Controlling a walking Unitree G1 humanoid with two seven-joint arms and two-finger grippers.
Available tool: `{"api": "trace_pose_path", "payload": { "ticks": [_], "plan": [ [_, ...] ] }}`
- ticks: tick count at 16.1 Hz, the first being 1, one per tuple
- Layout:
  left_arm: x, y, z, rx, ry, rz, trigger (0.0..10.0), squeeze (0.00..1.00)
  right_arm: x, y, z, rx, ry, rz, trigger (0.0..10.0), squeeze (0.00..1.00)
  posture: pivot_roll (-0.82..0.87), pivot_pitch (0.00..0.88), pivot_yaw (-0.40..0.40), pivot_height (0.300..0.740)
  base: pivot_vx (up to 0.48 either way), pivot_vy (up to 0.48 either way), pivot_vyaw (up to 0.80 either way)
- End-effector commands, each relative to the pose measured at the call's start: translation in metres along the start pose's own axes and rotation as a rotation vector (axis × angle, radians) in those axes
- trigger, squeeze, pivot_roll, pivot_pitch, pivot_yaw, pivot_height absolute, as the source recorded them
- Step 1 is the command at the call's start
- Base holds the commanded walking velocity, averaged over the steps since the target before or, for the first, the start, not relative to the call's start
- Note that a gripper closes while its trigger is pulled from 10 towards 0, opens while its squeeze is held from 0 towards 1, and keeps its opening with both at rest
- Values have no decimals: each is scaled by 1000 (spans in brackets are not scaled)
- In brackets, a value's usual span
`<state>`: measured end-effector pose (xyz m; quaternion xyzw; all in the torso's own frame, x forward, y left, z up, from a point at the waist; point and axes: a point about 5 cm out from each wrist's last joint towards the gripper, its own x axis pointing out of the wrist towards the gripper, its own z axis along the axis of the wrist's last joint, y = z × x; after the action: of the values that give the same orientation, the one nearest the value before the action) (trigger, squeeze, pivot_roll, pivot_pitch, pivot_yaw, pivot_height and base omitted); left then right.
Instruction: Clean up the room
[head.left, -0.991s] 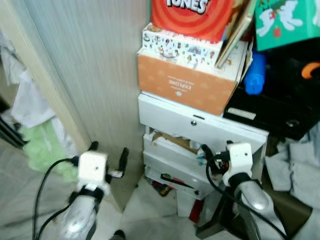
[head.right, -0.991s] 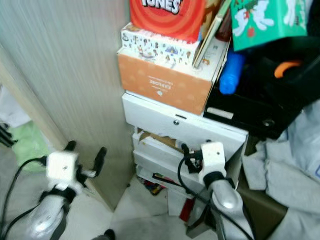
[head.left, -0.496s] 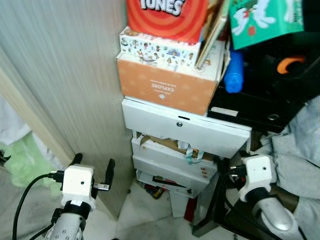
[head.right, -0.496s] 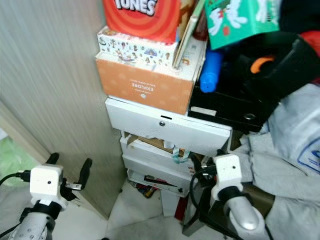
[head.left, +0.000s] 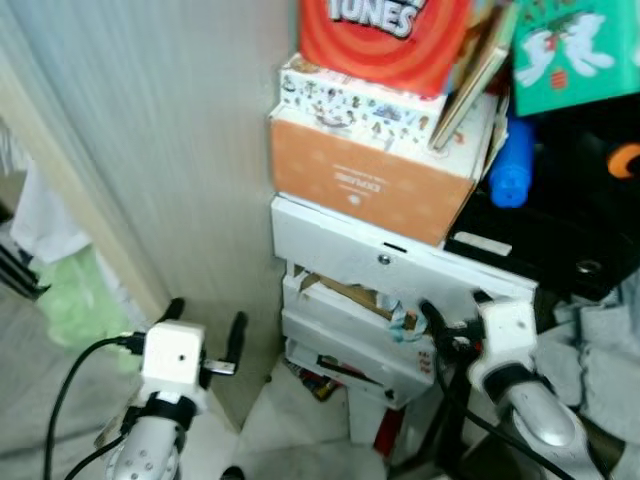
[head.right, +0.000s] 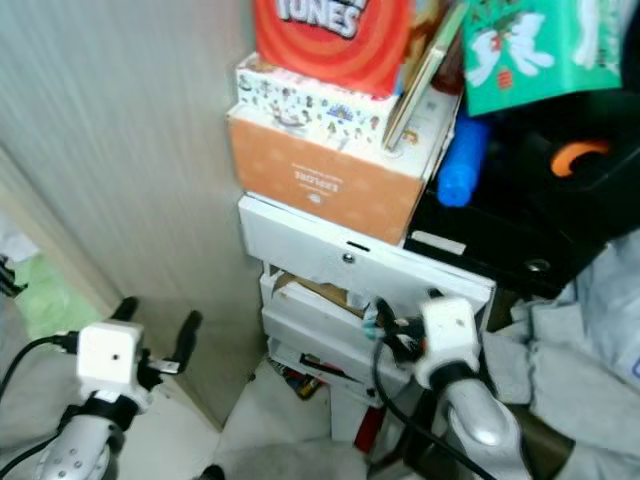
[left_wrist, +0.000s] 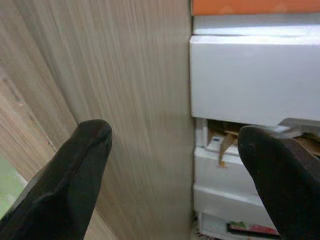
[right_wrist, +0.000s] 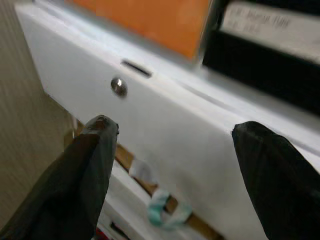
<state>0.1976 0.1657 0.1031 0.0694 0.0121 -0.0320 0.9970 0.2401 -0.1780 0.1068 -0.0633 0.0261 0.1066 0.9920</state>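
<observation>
Before the stacked white boxes (head.left: 390, 262), both grippers' fingers (left_wrist: 70, 185) (right_wrist: 90, 170) spread wide, empty.

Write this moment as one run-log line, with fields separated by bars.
right gripper: open, before white drawer | left gripper: open, by wood panel | orange box: on drawer unit

Matt woodgrain panel (head.left: 170, 130), smooth glossy white box (head.left: 390, 265), orange cardboard box (head.left: 370, 185), grey cloth (head.right: 590, 330).
</observation>
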Motion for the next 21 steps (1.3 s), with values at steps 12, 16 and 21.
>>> {"api": "trace_pose_path", "payload": {
  "ticks": [12,16,21],
  "plan": [
    [3,12,2,48,-5,71,10000,0,-5,-5,-8,9,50,-23,10000,0,-43,121,-69,740,0,0,217],
    [5,11,2,21,-4,73,10000,0,-6,-6,-9,7,55,-22,10000,0,-46,128,-71,740,0,0,0],
    [6,11,1,-5,8,90,10000,0,-6,-7,-11,16,66,-25,10000,0,-47,132,-71,740,0,0,0]
  ]
}}
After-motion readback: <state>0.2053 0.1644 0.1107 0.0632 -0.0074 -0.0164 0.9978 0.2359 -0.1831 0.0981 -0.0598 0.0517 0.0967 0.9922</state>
